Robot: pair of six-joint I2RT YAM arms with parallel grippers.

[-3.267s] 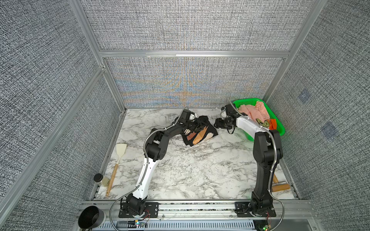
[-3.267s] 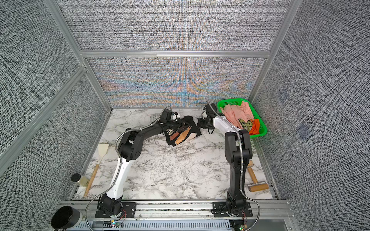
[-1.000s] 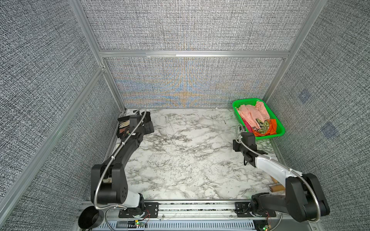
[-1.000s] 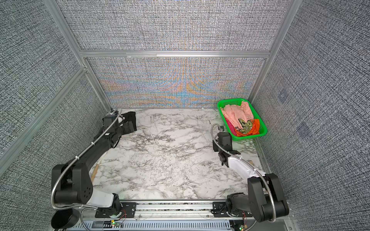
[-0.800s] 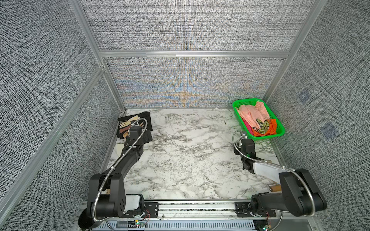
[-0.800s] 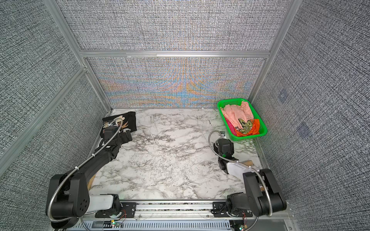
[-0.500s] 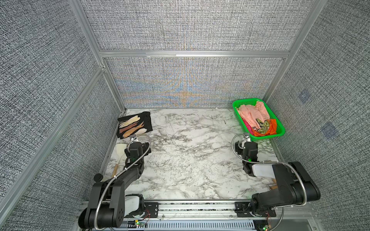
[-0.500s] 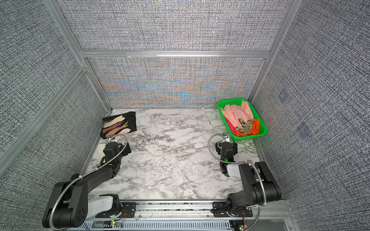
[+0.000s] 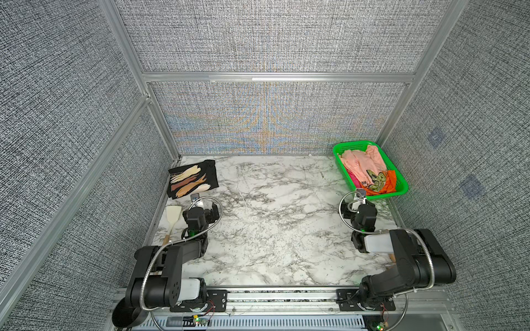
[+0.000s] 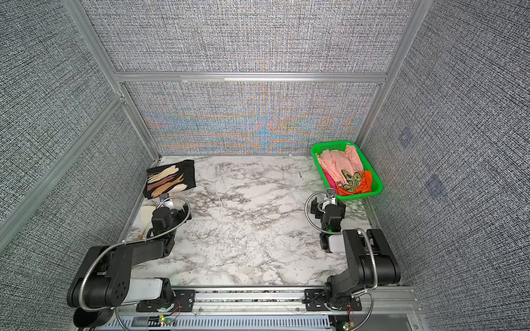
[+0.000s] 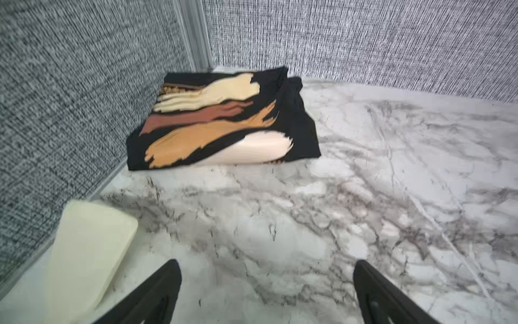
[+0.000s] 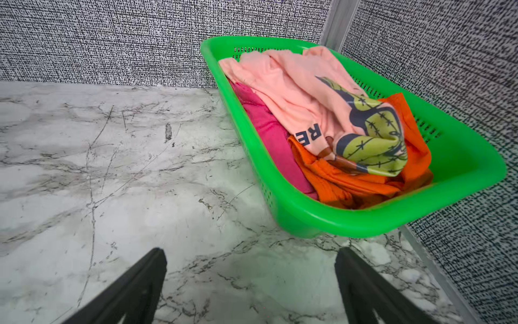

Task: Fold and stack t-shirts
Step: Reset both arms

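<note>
A black t-shirt (image 9: 192, 179) (image 10: 170, 179) (image 11: 224, 120) with cream, tan and brown brush strokes lies folded in the far left corner of the marble table. Peach-pink (image 12: 286, 84), magenta (image 12: 269, 134) and orange (image 12: 350, 179) t-shirts sit crumpled in the green basket (image 12: 308, 221) (image 9: 401, 189) at the far right. My left gripper (image 9: 205, 210) (image 11: 265, 263) hovers open and empty over bare marble, a short way in front of the black tee. My right gripper (image 9: 358, 205) (image 12: 251, 252) is open and empty just in front of the basket.
A cream spatula (image 9: 173, 213) (image 11: 87, 249) with a wooden handle lies along the left wall beside my left gripper. A black cup (image 9: 123, 315) sits off the table's front left corner. Grey fabric walls close in three sides.
Both arms have drawn back toward the front rail and folded low. The black tee has moved from the back middle of the table to the far left corner, uncovered as the left arm withdrew.
</note>
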